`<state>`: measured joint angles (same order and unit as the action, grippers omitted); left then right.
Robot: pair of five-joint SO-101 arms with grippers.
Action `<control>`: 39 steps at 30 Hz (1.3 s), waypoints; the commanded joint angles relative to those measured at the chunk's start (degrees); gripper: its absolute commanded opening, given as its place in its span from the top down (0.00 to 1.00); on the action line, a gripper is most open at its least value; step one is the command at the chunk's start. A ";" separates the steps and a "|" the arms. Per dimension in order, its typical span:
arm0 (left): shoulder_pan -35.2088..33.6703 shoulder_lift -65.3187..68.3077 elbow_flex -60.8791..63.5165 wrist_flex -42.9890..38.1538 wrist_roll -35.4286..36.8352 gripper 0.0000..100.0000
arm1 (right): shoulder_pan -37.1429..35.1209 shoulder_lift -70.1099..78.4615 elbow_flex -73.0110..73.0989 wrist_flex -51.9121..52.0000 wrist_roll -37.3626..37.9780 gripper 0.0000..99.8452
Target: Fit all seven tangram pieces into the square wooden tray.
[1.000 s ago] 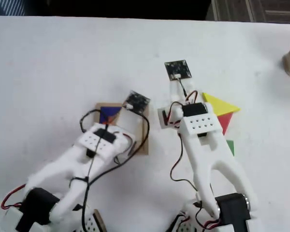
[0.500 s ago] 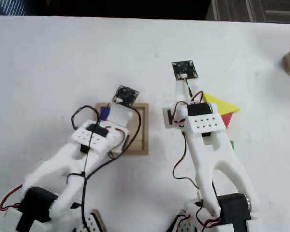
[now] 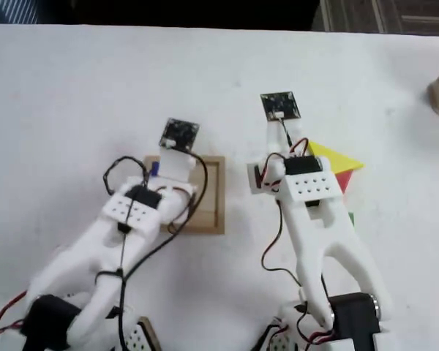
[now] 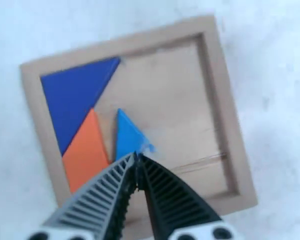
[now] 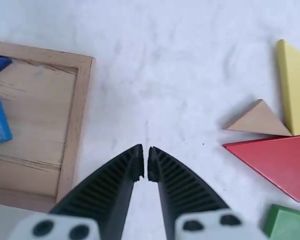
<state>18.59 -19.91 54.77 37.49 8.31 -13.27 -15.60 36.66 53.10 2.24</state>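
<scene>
Wooden tray (image 4: 228, 115): square; flat on the white table (image 3: 73, 88), under the left arm; raised rim all round
Dark blue triangle (image 4: 72, 95): flat in one tray corner; two edges along the rim
Orange piece (image 4: 85, 150): against the same rim side; long edge touching the dark blue triangle
Light blue triangle (image 4: 126, 135): on the tray floor just beside the orange piece, thin gap between; well apart from the opposite rim
Open room in tray: wide bare floor from the light blue triangle to the opposite rim
Left gripper (image 4: 136, 160): above the tray; jaws together; tips at the light blue triangle's edge; cannot tell if it pinches it
Right gripper (image 5: 145, 165): over bare table between tray rim and loose pieces; jaws all but closed, holding nothing
Loose pieces: yellow triangle (image 5: 295, 90), tan triangle (image 5: 257, 120), red triangle (image 5: 277, 157) bunched edge to edge; green piece (image 5: 287, 222) near the red
</scene>
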 commanded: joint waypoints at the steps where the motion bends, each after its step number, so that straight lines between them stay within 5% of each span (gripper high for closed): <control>1: 4.53 -4.18 0.53 -4.75 0.44 0.98 | 0.57 -0.57 -0.35 -1.01 0.97 0.98; 6: 5.05 1.89 -0.44 -10.90 0.62 0.98 | 0.48 -0.57 -0.53 -1.01 0.97 0.98; 15: 0.66 16.48 -11.78 -4.92 0.53 0.98 | 0.40 -0.57 -0.53 -1.01 0.97 0.98; 25: -10.68 16.22 -12.57 -3.87 0.53 0.98 | 0.13 -0.57 -0.53 -1.10 0.97 0.98; 39: -8.40 0.75 -4.75 -3.87 0.00 0.98 | 0.13 -0.57 -0.53 -1.10 0.97 0.98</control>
<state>8.13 -11.91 47.47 33.89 8.22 -13.27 -15.60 36.66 53.10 2.51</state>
